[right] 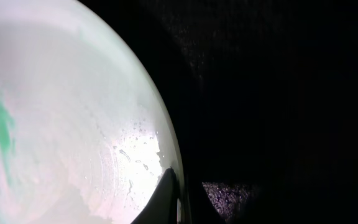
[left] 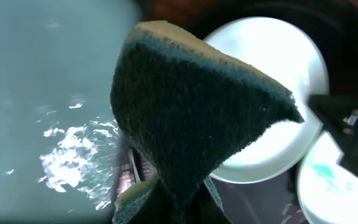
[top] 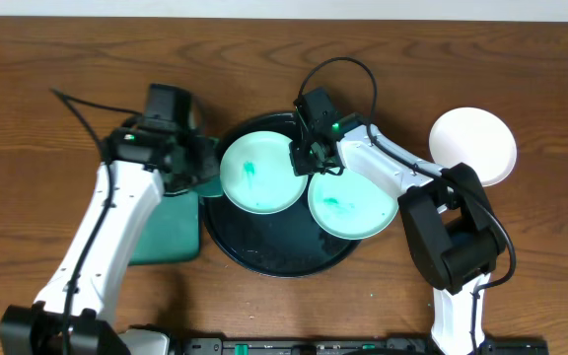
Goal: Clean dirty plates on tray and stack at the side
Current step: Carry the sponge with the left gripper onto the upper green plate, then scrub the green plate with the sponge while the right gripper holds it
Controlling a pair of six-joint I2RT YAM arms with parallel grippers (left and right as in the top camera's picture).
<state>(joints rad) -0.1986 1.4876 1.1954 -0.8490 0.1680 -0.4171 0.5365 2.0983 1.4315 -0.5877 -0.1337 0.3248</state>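
Observation:
Two mint plates lie on the round black tray (top: 264,254). The left plate (top: 256,175) has a teal smear; the right plate (top: 355,205) has one too. My right gripper (top: 307,158) is shut on the left plate's right rim; the right wrist view shows its fingers (right: 179,199) pinching that rim, with the plate (right: 61,124) to the left. The white plate (top: 473,145) sits on the table at the right, off the tray. My left gripper (top: 200,163) is shut on a dark green sponge (left: 197,118), just left of the left plate (left: 278,93).
A rectangular teal tray (top: 166,232) lies left of the black tray, under my left arm; its wet surface (left: 42,93) fills the left of the left wrist view. The second mint plate (left: 334,180) shows at the lower right there.

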